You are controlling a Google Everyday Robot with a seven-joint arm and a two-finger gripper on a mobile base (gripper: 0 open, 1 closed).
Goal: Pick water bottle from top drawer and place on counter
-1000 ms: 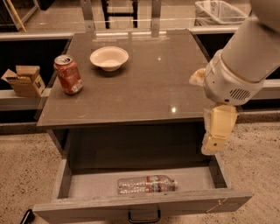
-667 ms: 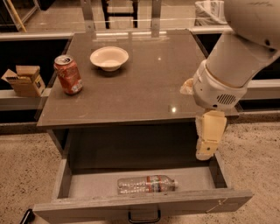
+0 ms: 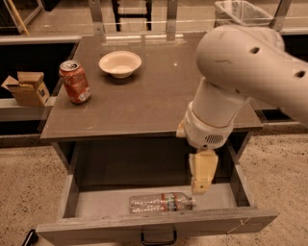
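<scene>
The water bottle (image 3: 161, 202) lies on its side in the open top drawer (image 3: 72, 197), near the front panel, with its cap pointing right. The drawer's dark handle (image 3: 159, 238) shows at the bottom edge. My gripper (image 3: 200, 188) hangs down from the large cream arm in front of the counter's edge. It reaches into the drawer just above the cap end of the bottle and holds nothing that I can see. The dark counter (image 3: 154, 103) lies above the drawer.
A red soda can (image 3: 74, 81) and a cream bowl (image 3: 120, 63) stand on the counter's left half. A small cardboard box (image 3: 29, 89) sits on a ledge to the left. A wire basket (image 3: 243, 12) is at the back right. Speckled floor surrounds the drawer.
The arm has swung left and down. The gripper has moved from beside the counter's right front edge to inside the drawer, over the bottle's cap end. The bottle has not moved.
</scene>
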